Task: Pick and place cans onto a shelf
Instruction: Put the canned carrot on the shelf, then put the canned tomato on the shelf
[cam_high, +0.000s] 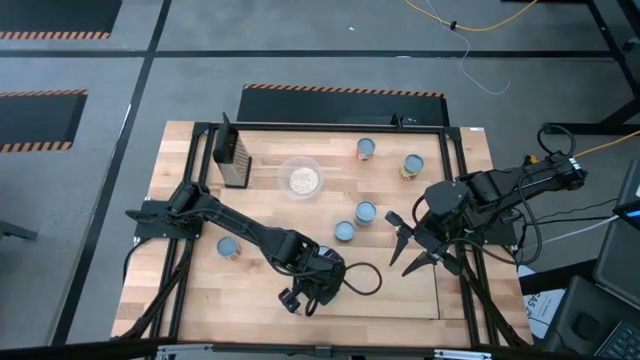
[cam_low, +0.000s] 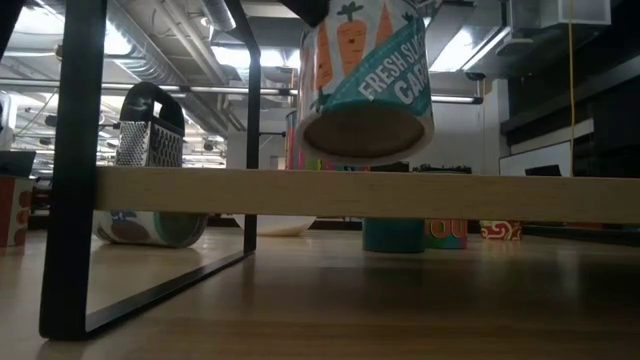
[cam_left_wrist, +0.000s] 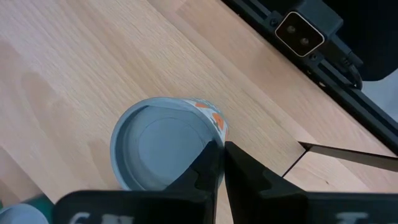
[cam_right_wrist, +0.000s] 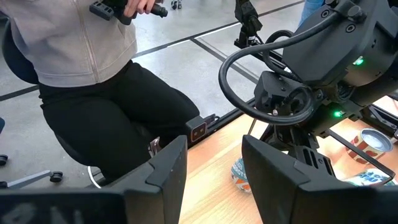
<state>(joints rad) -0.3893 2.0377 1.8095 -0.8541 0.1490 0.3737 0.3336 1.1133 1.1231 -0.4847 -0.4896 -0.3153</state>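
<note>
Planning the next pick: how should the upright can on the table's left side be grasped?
That can stands upright, round top up, another can on its side near it. Come straight down from above and clamp across its side wall, below the rim. The left gripper is shut on a third can; the open right gripper is farther off.

On the side label of a can (cam_low: 366, 88) seen in the low view, held above the shelf (cam_low: 360, 193), the white words "FRESH SLI" are read on a teal band, with "CAR" on the line beneath; both lines are cut off by the curve of the can. Orange carrots are pictured on the same label. Other letters can be seen in the low view, on a can behind the shelf.
</note>
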